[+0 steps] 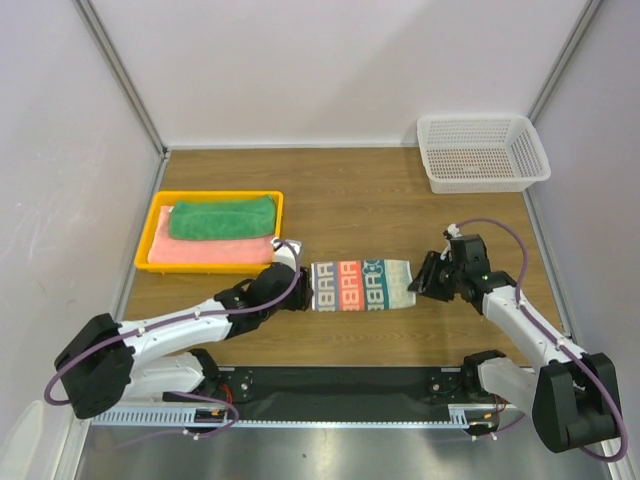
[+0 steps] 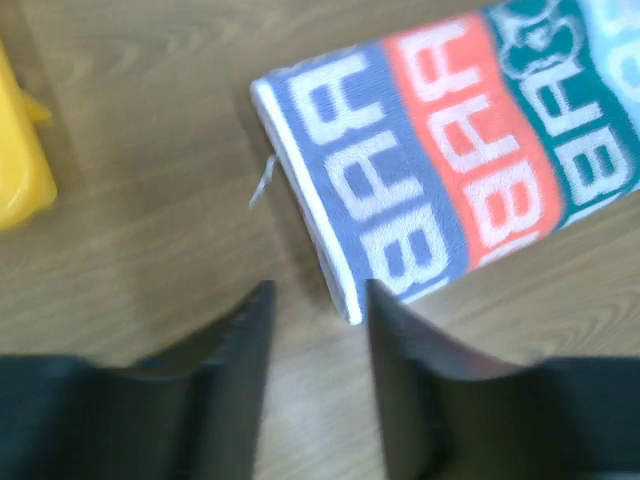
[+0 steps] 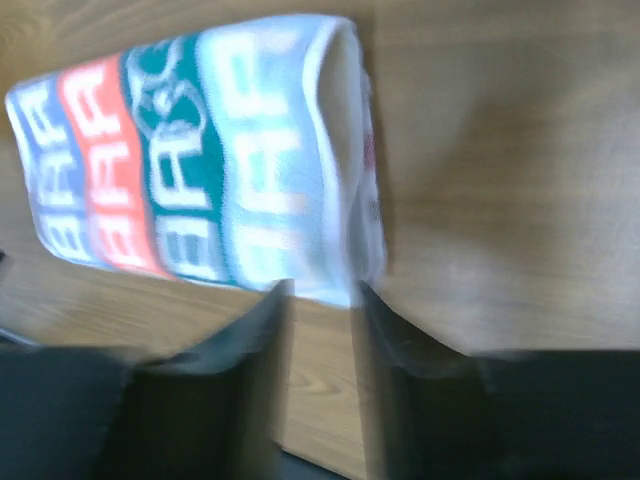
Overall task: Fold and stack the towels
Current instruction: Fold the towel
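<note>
Slightly parted and gripping nothing, the left gripper [image 2: 318, 295] and right gripper [image 3: 320, 295] are flanking one folded patterned towel [image 1: 362, 285] on the table [image 1: 380, 200], one green towel [image 1: 222, 217] lying atop one pink towel [image 1: 210, 250] in a tray [image 1: 150, 262].

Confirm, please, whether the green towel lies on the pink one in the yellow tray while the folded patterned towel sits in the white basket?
No: the top external view shows the folded patterned towel on the wooden table, not in the white basket; the rest holds.

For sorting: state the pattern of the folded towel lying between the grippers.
Patterned towel: blue-grey, red-orange and teal stripes with white letters; clearest in the left wrist view.
</note>
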`<move>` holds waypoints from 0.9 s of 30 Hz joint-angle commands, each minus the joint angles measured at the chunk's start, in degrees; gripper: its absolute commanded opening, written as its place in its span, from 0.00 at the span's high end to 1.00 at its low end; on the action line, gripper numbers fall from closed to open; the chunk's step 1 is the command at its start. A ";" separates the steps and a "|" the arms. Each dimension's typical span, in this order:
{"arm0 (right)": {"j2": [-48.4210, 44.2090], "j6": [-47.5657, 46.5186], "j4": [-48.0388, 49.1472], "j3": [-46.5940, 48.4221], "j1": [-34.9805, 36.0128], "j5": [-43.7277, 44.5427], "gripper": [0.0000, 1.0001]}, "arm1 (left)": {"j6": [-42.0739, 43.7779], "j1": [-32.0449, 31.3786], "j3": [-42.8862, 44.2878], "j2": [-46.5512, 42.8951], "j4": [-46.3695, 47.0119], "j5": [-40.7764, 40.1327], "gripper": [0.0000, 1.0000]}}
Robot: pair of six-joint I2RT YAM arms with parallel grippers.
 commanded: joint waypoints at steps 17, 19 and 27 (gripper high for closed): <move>11.28 5.33 3.60 16.74 -0.08 3.25 0.30 | -5.72 2.68 21.70 12.32 -8.71 -0.57 0.27; 14.27 4.28 4.92 16.04 0.27 1.23 0.29 | -8.18 2.95 22.77 15.83 -10.21 0.22 0.23; 23.06 4.28 13.62 11.30 0.28 -4.23 0.53 | -14.33 4.53 16.09 19.53 3.50 6.65 0.35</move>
